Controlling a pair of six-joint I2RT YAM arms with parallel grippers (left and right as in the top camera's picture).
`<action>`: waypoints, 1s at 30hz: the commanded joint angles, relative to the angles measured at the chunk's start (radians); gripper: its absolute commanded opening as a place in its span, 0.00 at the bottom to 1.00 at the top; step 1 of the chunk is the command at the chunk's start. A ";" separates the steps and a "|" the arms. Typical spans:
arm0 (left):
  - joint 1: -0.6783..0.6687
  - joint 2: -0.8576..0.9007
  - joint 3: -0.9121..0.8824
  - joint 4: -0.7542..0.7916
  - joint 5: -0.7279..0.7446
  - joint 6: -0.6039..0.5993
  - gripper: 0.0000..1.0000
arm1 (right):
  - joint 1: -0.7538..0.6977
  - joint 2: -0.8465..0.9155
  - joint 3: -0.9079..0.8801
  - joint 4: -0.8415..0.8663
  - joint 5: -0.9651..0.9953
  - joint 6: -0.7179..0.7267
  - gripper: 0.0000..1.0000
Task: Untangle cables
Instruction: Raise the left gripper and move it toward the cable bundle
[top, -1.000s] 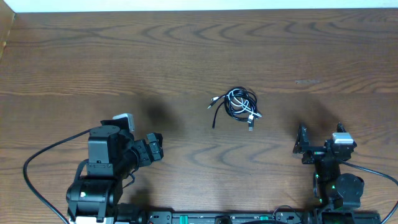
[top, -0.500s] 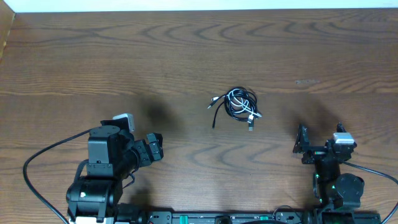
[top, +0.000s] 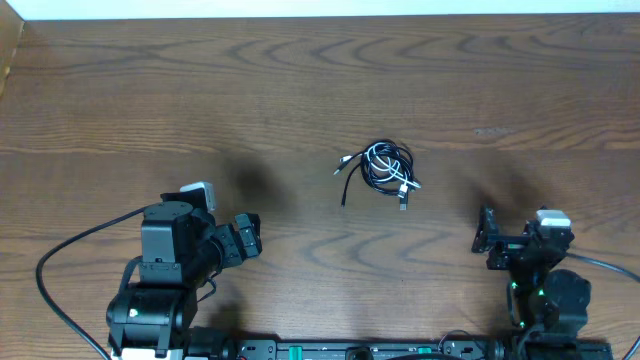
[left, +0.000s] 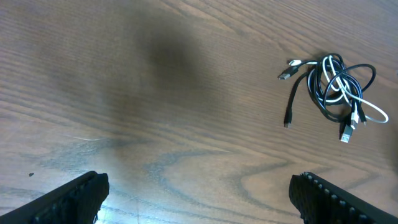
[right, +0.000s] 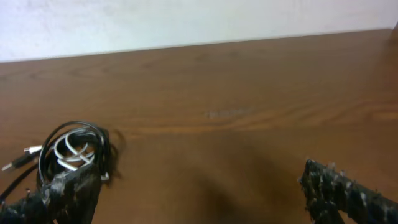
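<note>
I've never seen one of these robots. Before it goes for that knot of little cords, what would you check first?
1. Left gripper open and empty: ok.
2. Right gripper open and empty: ok.
3. Cables in sight of all three cameras: ok.
4. Cables lying loose on the table, apart from both grippers: ok.
5. A free end to grab: ok, a black strand trails out of the bundle on the left arm's side.
6. Which cord crosses over which inside the bundle: cannot tell, too small.
</note>
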 joint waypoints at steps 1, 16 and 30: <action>0.004 0.000 0.023 0.000 -0.017 0.017 0.98 | 0.007 0.073 0.093 -0.033 -0.004 0.015 0.99; 0.004 0.000 0.023 -0.009 -0.017 0.016 0.98 | 0.007 0.569 0.469 -0.300 -0.034 -0.005 0.99; 0.004 0.000 0.041 -0.012 -0.028 0.016 0.98 | 0.007 0.826 0.715 -0.518 -0.063 -0.098 0.99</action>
